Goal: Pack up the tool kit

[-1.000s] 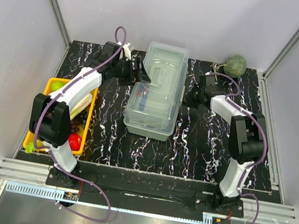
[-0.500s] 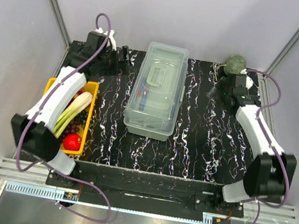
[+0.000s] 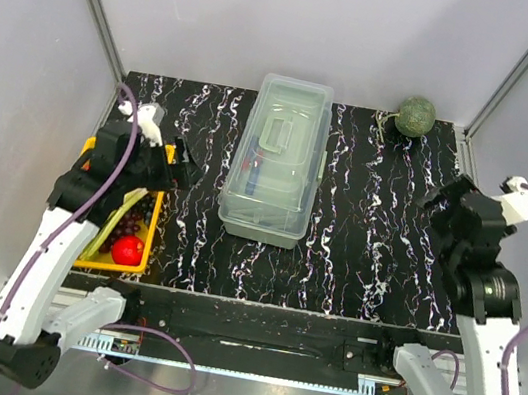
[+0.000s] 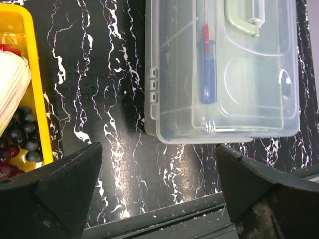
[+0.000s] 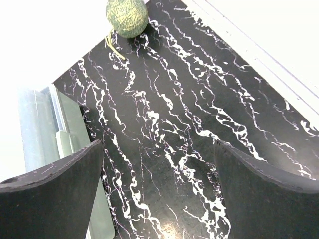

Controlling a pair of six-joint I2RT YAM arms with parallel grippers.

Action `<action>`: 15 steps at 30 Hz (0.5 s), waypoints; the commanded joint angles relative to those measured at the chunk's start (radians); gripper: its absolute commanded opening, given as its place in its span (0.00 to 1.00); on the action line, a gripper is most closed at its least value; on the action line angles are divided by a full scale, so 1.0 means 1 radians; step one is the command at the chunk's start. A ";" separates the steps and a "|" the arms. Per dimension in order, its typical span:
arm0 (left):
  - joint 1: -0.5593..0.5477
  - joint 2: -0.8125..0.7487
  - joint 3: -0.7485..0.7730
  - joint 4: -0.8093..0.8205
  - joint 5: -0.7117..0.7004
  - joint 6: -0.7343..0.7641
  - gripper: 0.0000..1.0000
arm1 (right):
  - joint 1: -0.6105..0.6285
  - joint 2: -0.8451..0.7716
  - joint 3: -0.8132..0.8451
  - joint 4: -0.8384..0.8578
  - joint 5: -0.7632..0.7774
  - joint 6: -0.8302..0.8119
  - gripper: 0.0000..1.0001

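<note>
The toolbox (image 3: 275,159) stands in the middle of the bench (image 3: 371,226), nearer to the back wall, with its long side running from front to back. Its clear lid is down and the handle (image 4: 244,15) lies flat on top.

Through the lid a screwdriver (image 4: 208,74) with a blue grip and a red part shows. The other contents are only pale shapes and I cannot tell what they are.

On the left side of the bench is a yellow tray (image 3: 149,229), well apart from the toolbox. In it are a red fruit (image 3: 128,250), dark grapes (image 4: 22,134) and something white and long (image 4: 10,84). The left arm covers a large part of this tray in the top view.

A round green melon (image 3: 417,116) sits in the far right corner, near the wall. It touches nothing else.

The left gripper (image 3: 174,157) hangs over the strip of bench between the tray and the toolbox. Its jaws are wide apart and hold nothing. The right gripper (image 3: 446,203) is over the right side of the bench, well apart from the toolbox. Its jaws are also wide apart, with only bare bench between them.

The left wrist view cuts off the far end of the toolbox and most of the tray. In the right wrist view only a pale edge of the toolbox (image 5: 40,129) shows at the left border.
</note>
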 commanded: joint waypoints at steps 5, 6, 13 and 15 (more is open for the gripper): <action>0.000 -0.177 0.027 -0.137 -0.078 -0.002 0.99 | 0.003 -0.176 0.081 -0.200 0.110 -0.058 0.96; 0.000 -0.194 0.022 -0.149 -0.082 -0.008 0.99 | 0.003 -0.193 0.083 -0.211 0.107 -0.058 0.96; 0.000 -0.274 0.068 -0.262 -0.156 -0.014 0.99 | 0.003 -0.265 0.103 -0.275 0.118 -0.062 0.95; 0.001 -0.281 0.080 -0.281 -0.164 -0.009 0.99 | 0.003 -0.267 0.103 -0.275 0.115 -0.072 0.95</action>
